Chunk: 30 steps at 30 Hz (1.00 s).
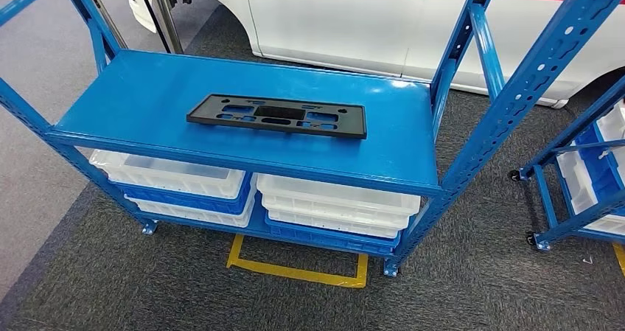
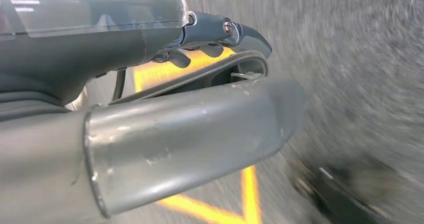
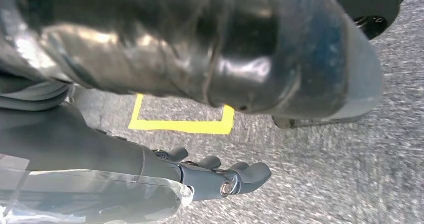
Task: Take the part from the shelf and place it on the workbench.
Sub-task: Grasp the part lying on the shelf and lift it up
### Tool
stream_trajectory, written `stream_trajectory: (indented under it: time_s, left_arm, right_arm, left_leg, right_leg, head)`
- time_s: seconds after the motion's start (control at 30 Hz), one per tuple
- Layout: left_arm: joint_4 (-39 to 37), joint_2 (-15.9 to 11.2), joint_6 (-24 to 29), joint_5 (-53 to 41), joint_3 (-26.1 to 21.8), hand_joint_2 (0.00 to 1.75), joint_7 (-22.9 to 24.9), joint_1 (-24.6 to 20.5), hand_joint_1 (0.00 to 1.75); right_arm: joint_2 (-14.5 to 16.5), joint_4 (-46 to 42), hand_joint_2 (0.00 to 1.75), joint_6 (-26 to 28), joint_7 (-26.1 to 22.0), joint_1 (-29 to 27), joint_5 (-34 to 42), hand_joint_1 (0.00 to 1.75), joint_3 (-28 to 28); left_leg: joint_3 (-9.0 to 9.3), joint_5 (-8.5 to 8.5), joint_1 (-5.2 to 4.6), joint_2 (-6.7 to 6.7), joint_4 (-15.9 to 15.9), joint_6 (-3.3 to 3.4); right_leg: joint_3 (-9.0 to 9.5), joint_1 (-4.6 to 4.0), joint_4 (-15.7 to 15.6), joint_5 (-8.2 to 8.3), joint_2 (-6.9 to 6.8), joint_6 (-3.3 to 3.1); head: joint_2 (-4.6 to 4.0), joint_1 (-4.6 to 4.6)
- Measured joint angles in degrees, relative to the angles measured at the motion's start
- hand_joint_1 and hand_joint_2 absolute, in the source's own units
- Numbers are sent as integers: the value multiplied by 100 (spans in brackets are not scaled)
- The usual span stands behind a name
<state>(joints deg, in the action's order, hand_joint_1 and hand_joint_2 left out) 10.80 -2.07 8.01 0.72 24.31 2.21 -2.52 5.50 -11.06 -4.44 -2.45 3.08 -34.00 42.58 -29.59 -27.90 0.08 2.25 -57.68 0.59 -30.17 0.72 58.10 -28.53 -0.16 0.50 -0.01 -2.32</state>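
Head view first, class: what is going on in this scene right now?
Nothing is being handled yet. A flat black part lies on the upper deck of a blue shelf, with white trays stacked on the level below. The wrist views show the left hand and the right hand over grey carpet with yellow tape; both hold nothing, fingers loosely extended. The pickup has not started.
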Motion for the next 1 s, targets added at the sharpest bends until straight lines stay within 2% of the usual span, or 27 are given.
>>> stream_trajectory:
  time_s: [0.13,0.23,0.3,0.37,0.43,0.57,0.83,1.0]
  left_arm:
    - [527,-335,422,-1353,648,0,980,-382,0]
    - [2212,-813,535,-3142,771,0,2095,-295,0]
    - [3648,-990,337,-4535,507,0,2491,-102,0]
    - [4860,-1009,197,-5459,119,0,2458,122,0]
    - [5758,-937,288,-5973,-183,0,2238,339,0]
    - [6839,-789,591,-6400,-663,0,1856,618,0]
    - [7568,-580,1309,-6547,-1389,0,1154,708,0]
    - [7871,-454,1601,-6787,-1499,0,830,638,0]
  right_arm:
    - [-77,0,0,-80,131,2,137,0,102]
    - [-97,0,0,-70,109,-11,333,0,258]
    - [-97,0,0,-51,48,-27,432,0,381]
    - [-93,0,0,-51,-22,-33,479,0,480]
    - [-80,1,0,-70,-75,-31,499,0,552]
    - [-54,4,0,-94,-126,-32,497,0,641]
    - [-39,7,0,-82,-163,-32,410,0,693]
    - [-38,7,0,-77,-172,-32,356,0,699]
  left_leg:
    - [-8,9,3,5,-7,3]
    - [-7,12,7,-6,-6,1]
    - [-8,14,6,-8,-6,3]
    - [-8,15,5,-14,-5,7]
    - [-9,13,3,-23,-6,9]
    - [-11,9,-4,-30,-8,15]
    - [-14,9,-5,-30,-14,16]
    - [-13,9,-5,-30,-19,17]
  right_leg:
    - [3,-4,2,10,-6,10]
    - [3,-7,5,21,7,10]
    - [3,-6,6,22,9,10]
    - [3,-5,8,22,15,11]
    - [1,-5,6,22,26,11]
    - [-1,0,2,22,31,13]
    - [-1,1,0,26,29,20]
    - [-1,0,1,27,28,22]
  head:
    - [-1,0]
    - [0,-1]
    - [0,-1]
    - [1,-1]
    - [0,-1]
    - [1,0]
    - [0,0]
    - [1,0]
